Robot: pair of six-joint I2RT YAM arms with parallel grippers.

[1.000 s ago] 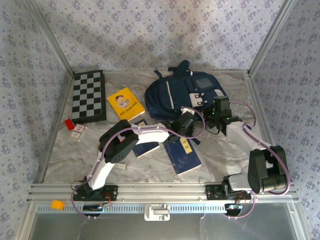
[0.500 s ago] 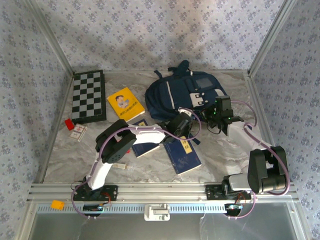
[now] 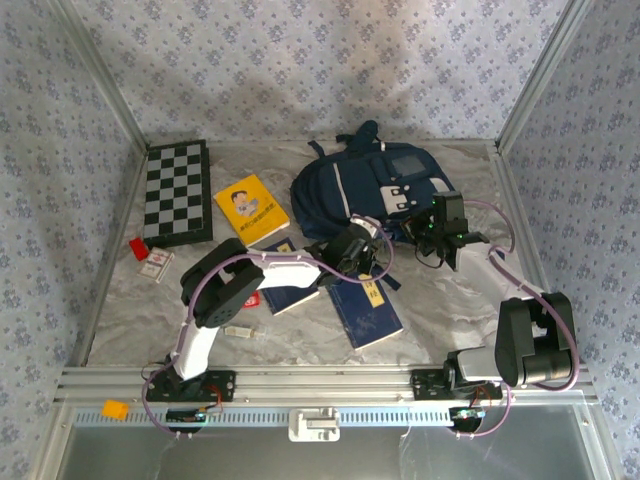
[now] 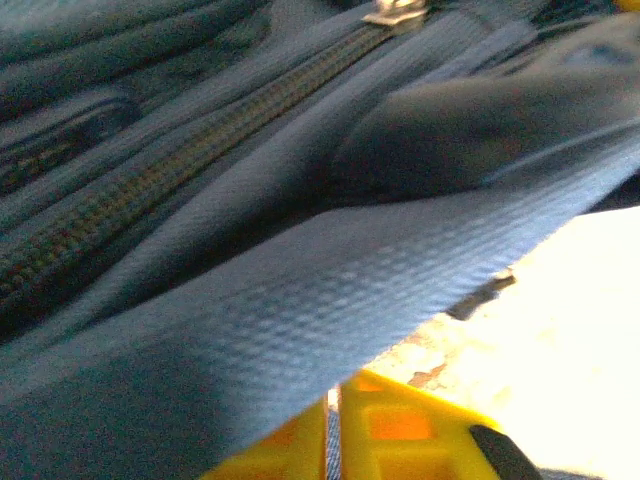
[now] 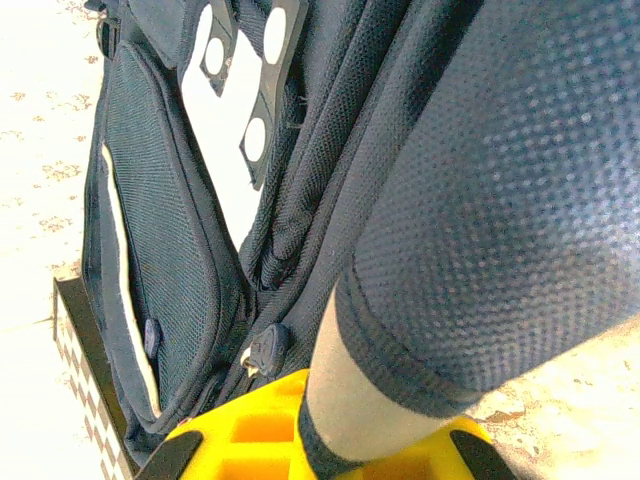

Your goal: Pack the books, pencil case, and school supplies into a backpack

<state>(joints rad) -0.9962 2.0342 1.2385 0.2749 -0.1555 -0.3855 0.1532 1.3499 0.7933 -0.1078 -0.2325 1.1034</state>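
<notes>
Nearest the arm bases, well behind the left claw (image 3: 357, 248) and off to its left, one pale stick (image 3: 238, 331) lies on the desk (image 3: 450, 310), too small to make out further. Just beyond it a sliver of the red pencil case (image 3: 252, 298) pokes out from under the left arm's elbow; the rest is hidden.

There are three books. One blue book (image 3: 367, 312) lies in full view just behind the left claw. A second blue book (image 3: 290, 292) sits to that claw's left rear, partly covered by the forearm. The yellow book (image 3: 251, 207) lies to its left and a little farther out.

The left claw is at the near edge of the one backpack (image 3: 350, 190). Its camera is so close that blurred webbing (image 4: 330, 300) and a zip (image 4: 150, 190) fill most of the view, so I cannot tell its state. The right claw (image 3: 441, 238) is at the backpack's near right edge. A padded strap (image 5: 480, 200) runs down between its yellow fingers, but whether they clamp it cannot be told.

Far to the left of both claws are one chequered board (image 3: 177, 192), one red block (image 3: 137, 247) and one white card (image 3: 155, 264).
</notes>
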